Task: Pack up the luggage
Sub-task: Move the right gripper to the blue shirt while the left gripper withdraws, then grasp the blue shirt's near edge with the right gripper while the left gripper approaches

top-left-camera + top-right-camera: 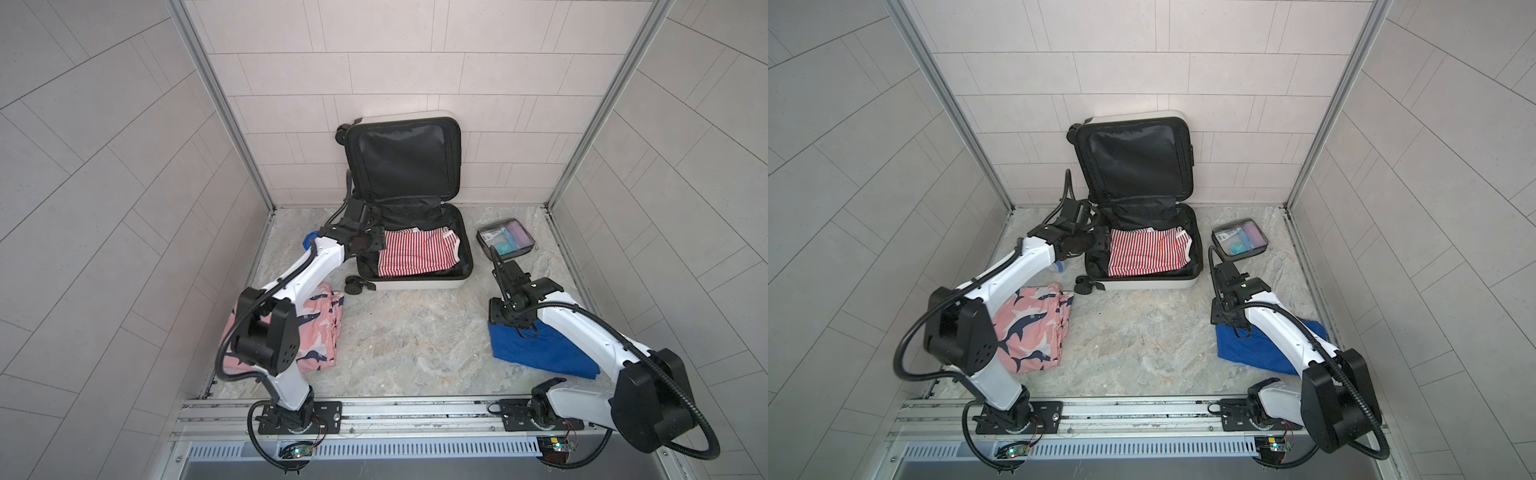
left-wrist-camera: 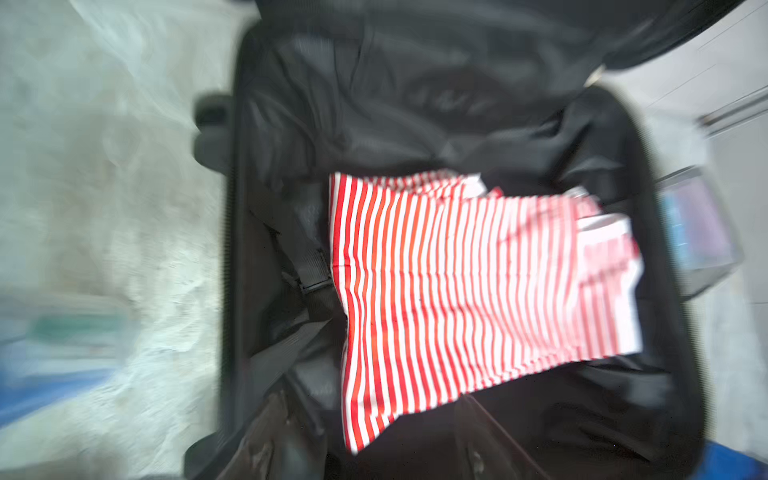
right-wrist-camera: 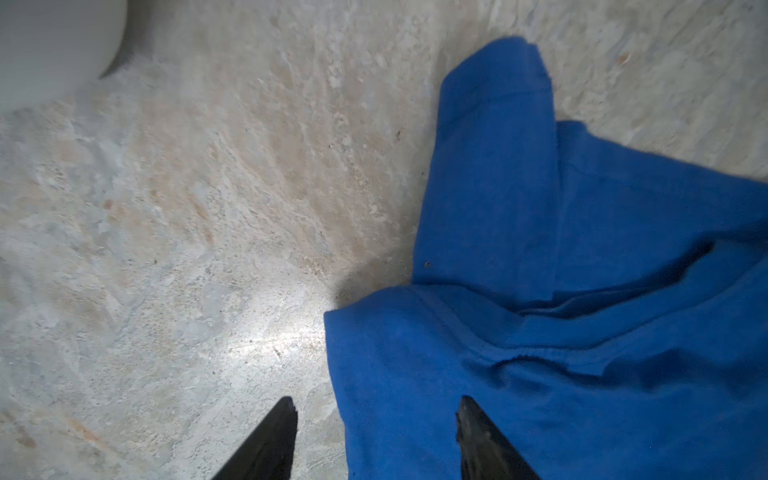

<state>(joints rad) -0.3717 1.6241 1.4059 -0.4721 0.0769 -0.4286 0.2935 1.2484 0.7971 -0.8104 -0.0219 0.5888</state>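
The luggage (image 1: 415,284) lay open at the counter's (image 1: 415,332) back edge, 1 striped garment (image 1: 415,253) inside. The left gripper (image 1: 370,242) hung at its rim (jaw state unreadable). The right gripper (image 3: 376,400), jaws spread, straddled the blue cloth's (image 3: 582,208) edge; a shallow pinch might have slipped.

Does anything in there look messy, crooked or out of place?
Only slightly. The red-striped garment lies crooked in the suitcase, with one corner folded over. The black lining flap is bunched up at the hinge. Nothing looks spilled or broken.
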